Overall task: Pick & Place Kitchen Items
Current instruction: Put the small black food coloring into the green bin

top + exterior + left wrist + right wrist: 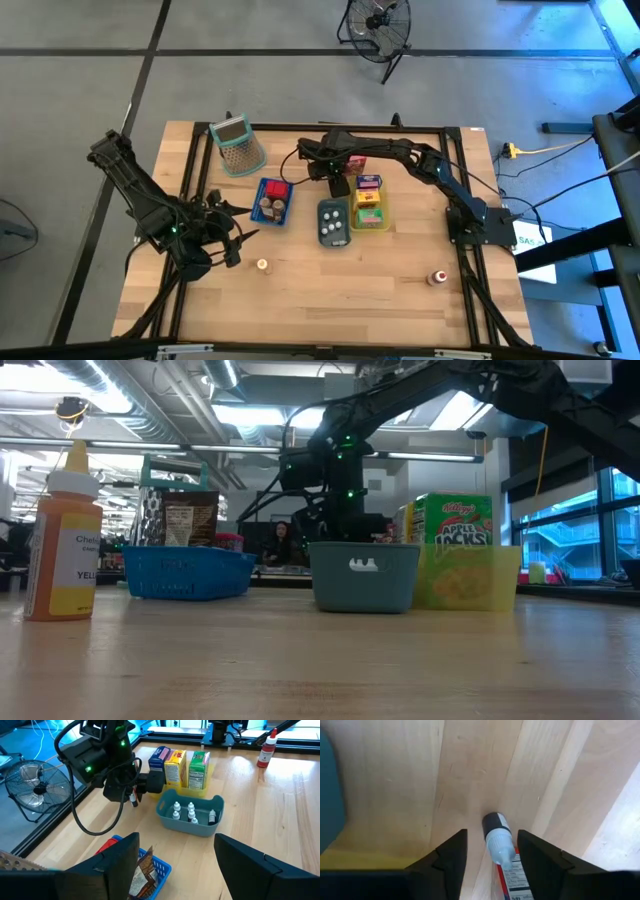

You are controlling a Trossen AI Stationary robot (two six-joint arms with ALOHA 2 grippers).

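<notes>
A small dropper bottle [498, 840] with a dark body and a white cap stands upright on the bare wood, just beyond the grey-blue tray [335, 222]. My right gripper [492, 855] points straight down over it, open, with one finger on each side of its neck. In the left wrist view my right gripper [134, 797] shows low over the table. My left gripper [177, 855] waits open above the blue tray [272, 200] at the table's left, with nothing between its fingers.
The grey-blue tray [190, 815] holds several small white bottles. The yellow tray [370, 205] beside it holds upright cartons. A mesh grater [238, 145] stands at the far left. A red-capped bottle [437, 277] and a small upright bottle [262, 265] stand on the near wood.
</notes>
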